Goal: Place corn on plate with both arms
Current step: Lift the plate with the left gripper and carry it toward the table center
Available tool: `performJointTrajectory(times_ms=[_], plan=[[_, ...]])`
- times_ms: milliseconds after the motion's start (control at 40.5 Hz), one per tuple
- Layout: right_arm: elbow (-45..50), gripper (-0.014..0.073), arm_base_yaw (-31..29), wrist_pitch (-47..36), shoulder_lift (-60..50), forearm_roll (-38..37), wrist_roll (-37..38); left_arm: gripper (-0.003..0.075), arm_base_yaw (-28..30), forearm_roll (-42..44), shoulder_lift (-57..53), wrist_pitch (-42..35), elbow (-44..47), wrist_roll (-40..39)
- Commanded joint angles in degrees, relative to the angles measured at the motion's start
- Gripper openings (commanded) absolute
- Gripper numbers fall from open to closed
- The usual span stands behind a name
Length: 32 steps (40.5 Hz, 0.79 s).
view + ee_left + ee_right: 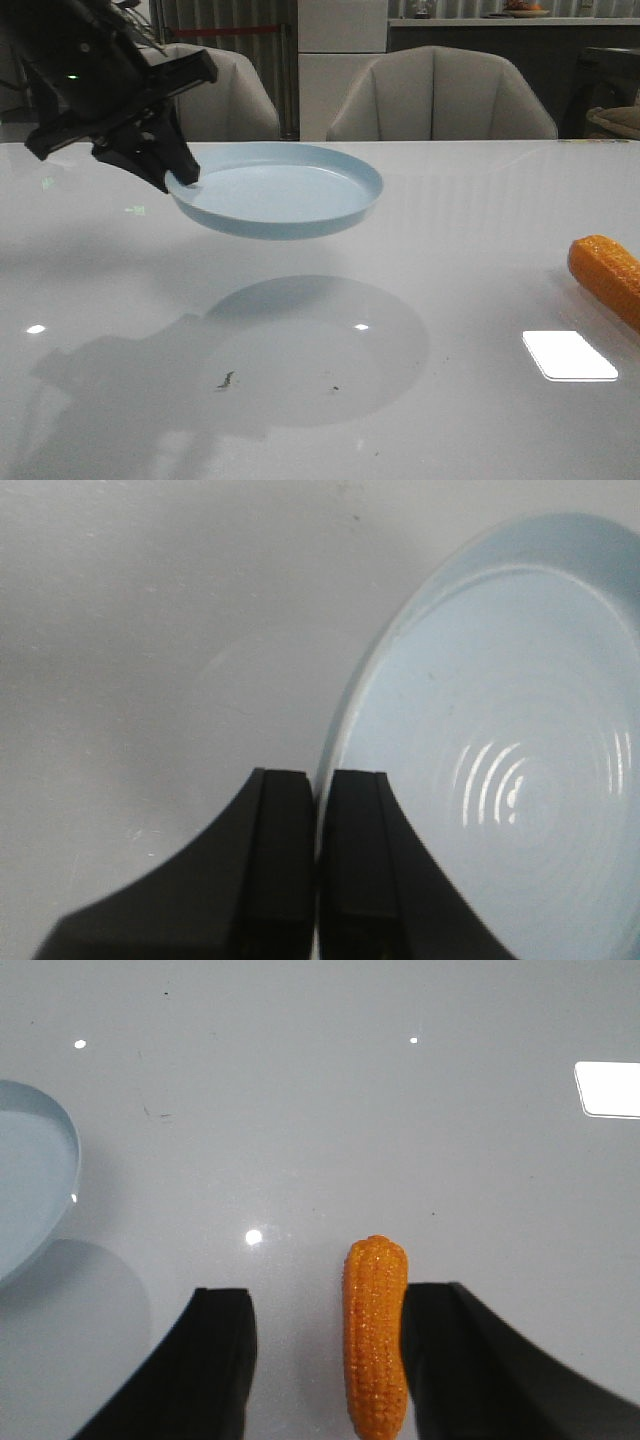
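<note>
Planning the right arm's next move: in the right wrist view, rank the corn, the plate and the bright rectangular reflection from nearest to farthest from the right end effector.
1. Corn: lies between the open fingers of the right end effector.
2. Plate: off to one side, only its edge showing.
3. Rectangular reflection: on the table, opposite side; farthest of the three.

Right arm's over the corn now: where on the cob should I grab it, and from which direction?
Grip the corn across its thick middle, descending from straight above. It lies flat on the table, lengthwise between the open right gripper jaws, nearer one jaw, so centre first. Avoid the tapered tip.
</note>
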Motion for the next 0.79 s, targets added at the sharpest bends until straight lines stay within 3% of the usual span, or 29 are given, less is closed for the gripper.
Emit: performJointTrajectory(times_ms=[0, 617, 765], plan=[[-2.0, 0.0446, -0.2, -3.4, -0.4, 0.3, -0.3, 0.0094, -2.5, -1.7, -2.5, -2.6, -1.7, -0.2], [-2.0, 0.0446, -0.2, -0.8, -0.4, 0.3, -0.3, 0.0098, -9.4, 3.7, 6.7, -3.2, -1.3, -0.2], [-2.0, 0.0446, -0.2, -0.8, -0.4, 0.3, -0.3, 0.0162, -10.1, 6.5, 6.8, -4.6, -1.3, -0.2]])
